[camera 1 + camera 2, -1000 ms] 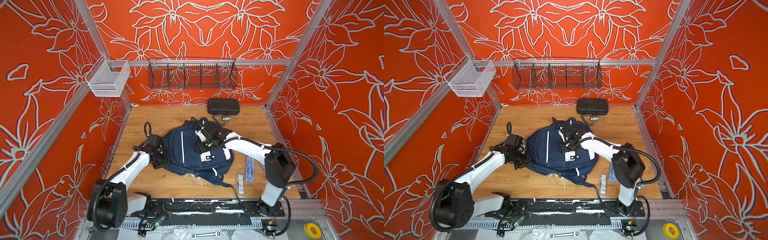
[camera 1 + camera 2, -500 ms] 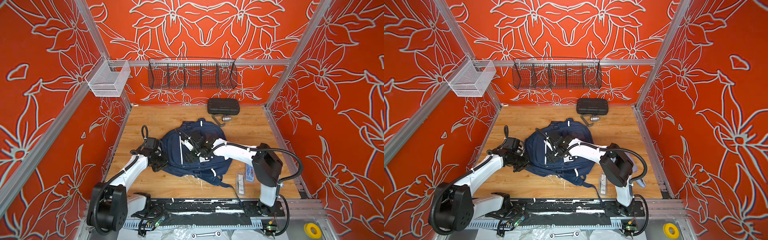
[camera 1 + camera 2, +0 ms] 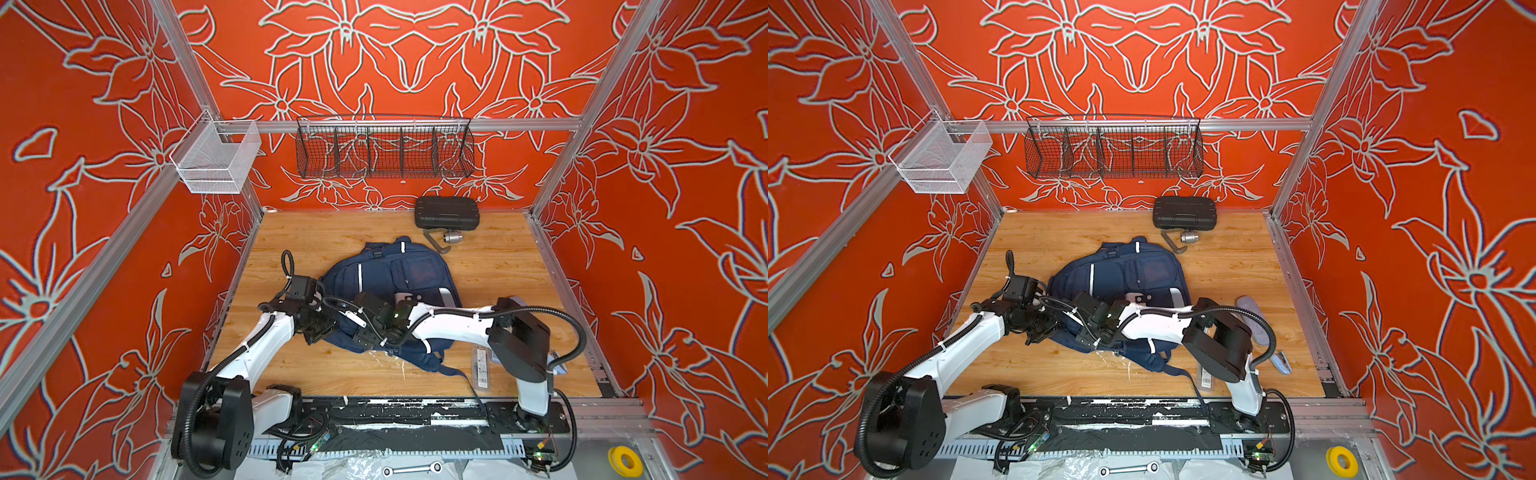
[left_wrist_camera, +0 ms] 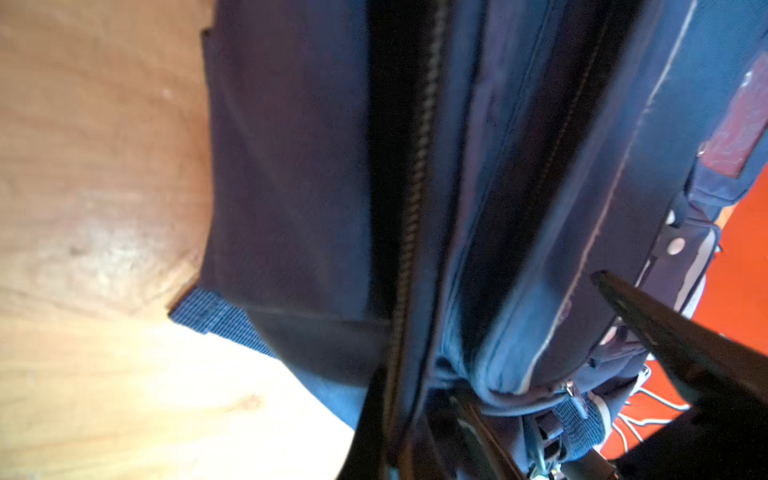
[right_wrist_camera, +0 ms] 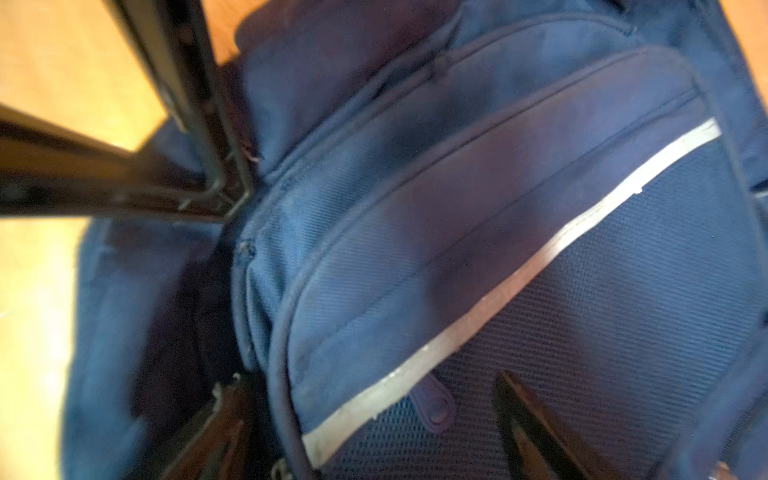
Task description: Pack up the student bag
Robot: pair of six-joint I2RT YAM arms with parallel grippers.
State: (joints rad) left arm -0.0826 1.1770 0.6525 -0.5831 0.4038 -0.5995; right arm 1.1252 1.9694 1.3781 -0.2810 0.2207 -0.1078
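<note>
Status: the student bag (image 3: 395, 278) (image 3: 1121, 272) lies flat and front-up mid-table on the wood-grain tabletop (image 3: 332, 232), top end toward the left, a strap (image 3: 451, 372) trailing toward the near rail. Material is navy woven nylon. Close up I see a ribbed weave, a mesh panel (image 5: 602, 311), piped curved pocket seams and a pale reflective stripe (image 5: 519, 274) across the front pocket. A coil zipper (image 4: 415, 166) runs along the side wall. The white patch (image 3: 406, 296) is partly under the right forearm. The left arm sits low, forearm angled up from its base, wrist turned in to the bag's left edge. The left gripper (image 3: 319, 327) (image 3: 1040, 326) (image 5: 237, 199) has its pincer together, clamped on the fabric at the side seam. In the right wrist view its black fingers converge to a point on that edge. The right arm has its elbow folded at right and its white forearm laid across the bag's near half, reaching past the middle. The right gripper (image 3: 360, 318) (image 3: 1084, 323) (image 5: 368, 378) is over the front pocket, fingers wide apart above stripe and mesh. Whether it touches the fabric, I can't tell. A black ribbed hard case (image 3: 446, 212) sits against the back wall, with a bent metal key (image 3: 436, 245) and a small metal cylinder (image 3: 451, 237) just in front of it.
</note>
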